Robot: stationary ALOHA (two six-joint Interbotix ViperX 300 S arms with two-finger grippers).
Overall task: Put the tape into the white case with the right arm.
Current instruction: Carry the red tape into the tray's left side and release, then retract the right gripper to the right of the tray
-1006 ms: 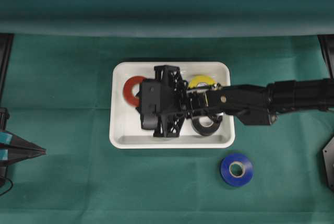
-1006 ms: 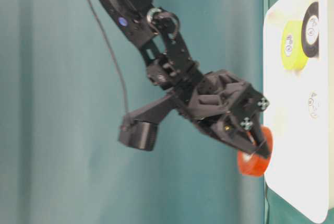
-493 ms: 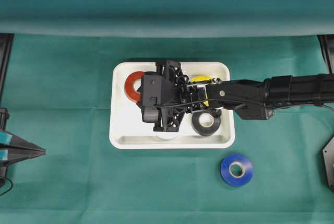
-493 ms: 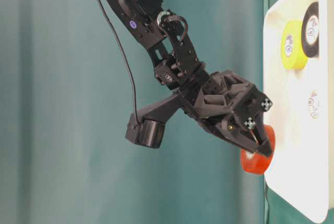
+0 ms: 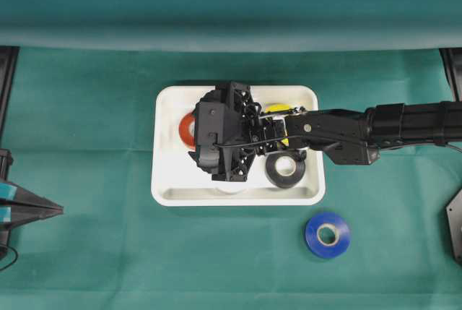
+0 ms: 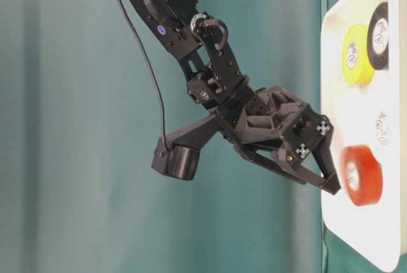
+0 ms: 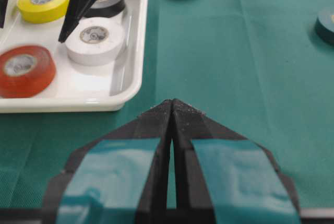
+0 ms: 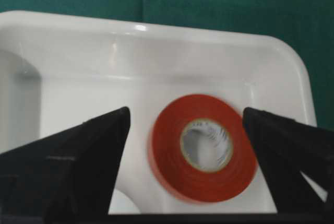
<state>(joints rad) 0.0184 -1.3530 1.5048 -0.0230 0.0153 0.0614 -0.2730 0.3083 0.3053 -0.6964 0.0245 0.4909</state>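
Four rolls in the white case [image 5: 167, 180]: red tape [image 8: 202, 148] (lying flat, released), yellow [image 7: 43, 3], black [image 5: 286, 170], white [image 7: 95, 39]. Right pincer [image 8: 185, 125] spread above red; left pincer [image 7: 172, 110] pressed together.

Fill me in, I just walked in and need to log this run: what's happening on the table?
The right gripper hangs open over the white case, its fingers apart on either side of the red tape roll, which lies flat inside. Yellow, black and white rolls are in the case too. A blue roll sits on the green cloth outside it. The left gripper is shut, off to the side.
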